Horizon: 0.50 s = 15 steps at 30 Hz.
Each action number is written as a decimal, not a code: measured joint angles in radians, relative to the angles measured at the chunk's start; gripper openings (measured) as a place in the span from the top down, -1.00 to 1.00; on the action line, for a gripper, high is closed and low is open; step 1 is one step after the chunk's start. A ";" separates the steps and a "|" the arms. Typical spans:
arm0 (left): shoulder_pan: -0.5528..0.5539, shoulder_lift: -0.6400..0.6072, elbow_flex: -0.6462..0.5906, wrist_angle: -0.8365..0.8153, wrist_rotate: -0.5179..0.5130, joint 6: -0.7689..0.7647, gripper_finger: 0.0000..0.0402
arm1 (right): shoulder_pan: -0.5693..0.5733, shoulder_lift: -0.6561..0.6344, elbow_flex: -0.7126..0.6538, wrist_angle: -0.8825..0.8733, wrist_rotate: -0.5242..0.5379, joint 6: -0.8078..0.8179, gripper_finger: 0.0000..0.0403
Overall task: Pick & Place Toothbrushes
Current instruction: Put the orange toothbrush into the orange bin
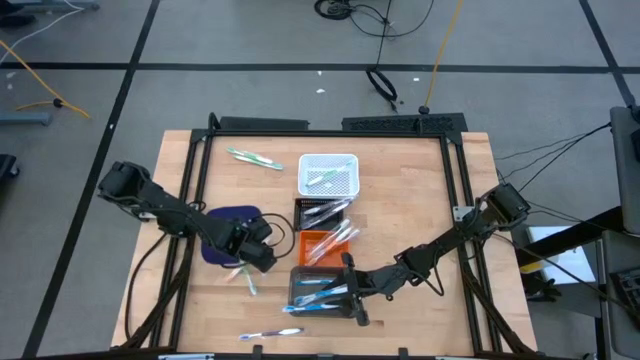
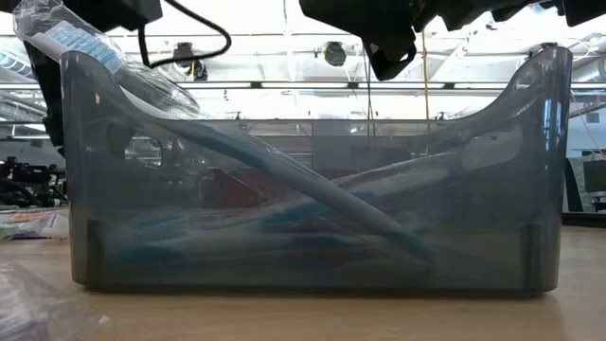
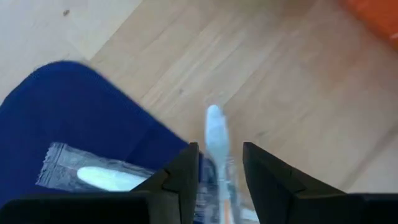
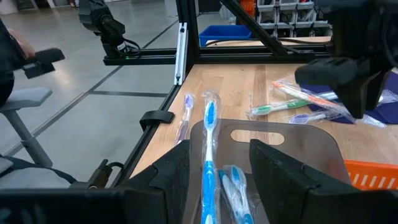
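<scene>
Now: Two Grippers Over the Trays and the Mat

Now my left gripper [image 1: 262,256] hangs low over the bare wood just beside the dark blue mat [image 1: 226,222], fingers [image 3: 180,180] parted, with a wrapped toothbrush [image 3: 215,140] lying in the gap between them; I cannot tell whether either pad touches it. Around that spot the table [image 1: 420,200] is open wood, with clear room toward the near edge and toward the left frame rail.

My right gripper [image 1: 352,292] sits at the right-hand end of the smoky grey tray [image 1: 318,290], fingers [image 4: 165,180] spread apart and clamped on nothing, the tray's handle wall standing beyond and below them. Past it lies a strip of free wood, then the black rail at the table's edge.

Four trays run in a column down the middle of the table: a white perforated tray [image 1: 328,174] farthest away, a dark tray [image 1: 322,212], an orange tray [image 1: 325,245], then the grey one nearest. They stand between my two arms.

Blue-handled toothbrushes [image 2: 284,204] lie crossed inside the grey tray, one leaning up over its corner. A green one [image 1: 254,158] lies loose at the far left, a wrapped one [image 1: 270,333] near the front edge, and another wrapped one [image 3: 99,177] rests on the mat. All are thin sticks, many with blue, green or orange colouring, several in crinkled clear wrap.
</scene>
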 joint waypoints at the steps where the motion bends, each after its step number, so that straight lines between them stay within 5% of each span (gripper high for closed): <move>1: 0.000 0.015 0.000 -0.002 0.006 0.000 0.36 | 0.000 0.000 0.000 0.000 0.000 0.000 0.23; 15: 0.072 0.107 0.004 0.002 0.138 0.060 0.48 | 0.000 0.000 0.000 0.001 0.000 0.000 0.23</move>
